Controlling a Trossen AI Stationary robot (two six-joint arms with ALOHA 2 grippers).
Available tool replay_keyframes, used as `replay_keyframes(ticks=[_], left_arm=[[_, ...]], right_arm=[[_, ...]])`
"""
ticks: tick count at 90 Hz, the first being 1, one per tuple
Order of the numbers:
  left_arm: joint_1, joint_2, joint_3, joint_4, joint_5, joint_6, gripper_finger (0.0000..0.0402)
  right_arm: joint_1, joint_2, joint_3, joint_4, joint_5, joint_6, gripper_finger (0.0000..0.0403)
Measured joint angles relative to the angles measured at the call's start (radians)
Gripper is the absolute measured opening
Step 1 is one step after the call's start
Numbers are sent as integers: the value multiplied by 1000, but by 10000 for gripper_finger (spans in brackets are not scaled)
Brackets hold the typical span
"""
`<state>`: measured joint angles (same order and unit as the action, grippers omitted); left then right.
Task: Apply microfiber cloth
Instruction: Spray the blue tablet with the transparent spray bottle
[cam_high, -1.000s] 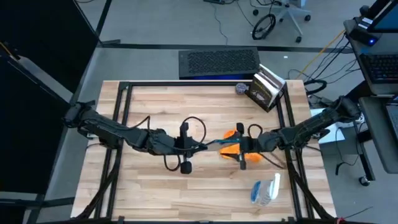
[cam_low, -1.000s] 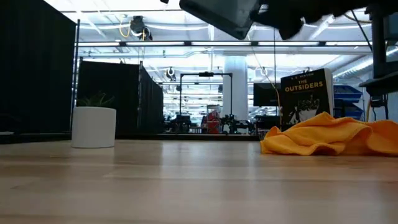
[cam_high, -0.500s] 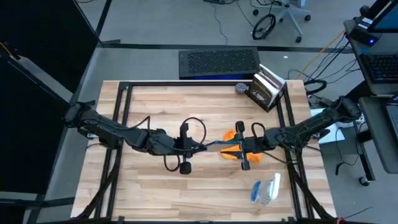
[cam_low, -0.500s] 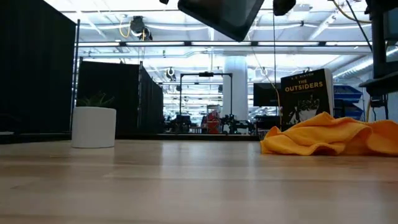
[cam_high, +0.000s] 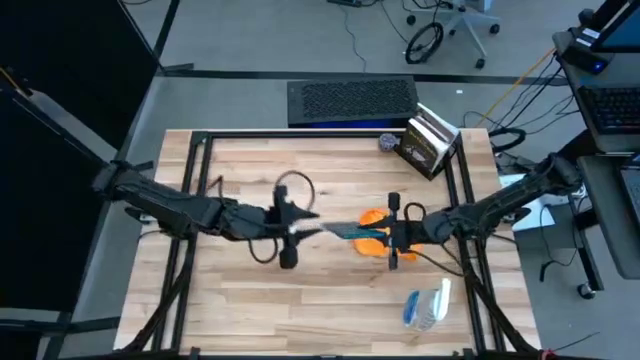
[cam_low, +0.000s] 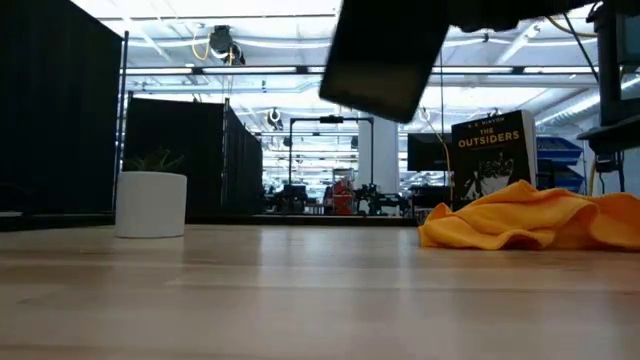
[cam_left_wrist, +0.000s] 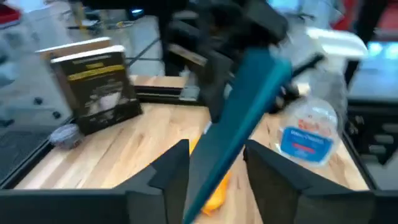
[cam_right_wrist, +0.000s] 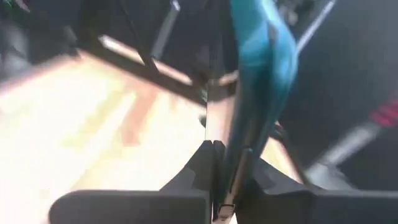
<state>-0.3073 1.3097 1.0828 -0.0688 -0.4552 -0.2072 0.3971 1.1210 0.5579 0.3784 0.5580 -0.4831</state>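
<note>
The orange microfiber cloth (cam_high: 372, 243) lies bunched on the table right of centre; the low view shows it resting there (cam_low: 530, 222). Above its left part hangs a dark tablet with a teal back (cam_high: 345, 232), high over the table in the low view (cam_low: 385, 50). My right gripper (cam_high: 383, 238) is shut on the tablet's right end. My left gripper (cam_high: 308, 226) stands open at the tablet's left end, which reaches between its fingers (cam_left_wrist: 214, 180). My right gripper pinches the tablet's right end (cam_right_wrist: 229, 177) between its two fingers, coming level from the table's right. The tablet stands on edge, lifted clear of the table and the cloth, and runs away from the fingers toward the other arm. Whether my left gripper's open fingers touch the tablet, I cannot tell.
A clear spray bottle with a blue label (cam_high: 428, 305) lies near the front right. A book (cam_high: 430, 143) stands at the far right with a small round object (cam_high: 388, 143) beside it. A white pot with a plant (cam_low: 150, 203) shows in the low view.
My left gripper has opened, let go of the tablet's left end and drawn back toward the table's left edge. My right gripper has shut on the tablet's right end. The tablet stays lifted over the cloth and has tipped a little.
</note>
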Motion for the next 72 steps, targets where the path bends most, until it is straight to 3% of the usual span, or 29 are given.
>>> replay_keyframes(ticks=[14,24,50,72], left_arm=[[7,-30,0,-86,-2,-203,151],[32,-23,0,-110,6,-345,152],[138,33,0,-9,147,-562,153],[177,33,0,117,167,-611,153]], right_arm=[[45,20,0,24,196,-266,7],[58,39,0,125,266,-486,7],[57,99,0,406,281,-1045,7],[57,145,0,469,278,-1223,7]])
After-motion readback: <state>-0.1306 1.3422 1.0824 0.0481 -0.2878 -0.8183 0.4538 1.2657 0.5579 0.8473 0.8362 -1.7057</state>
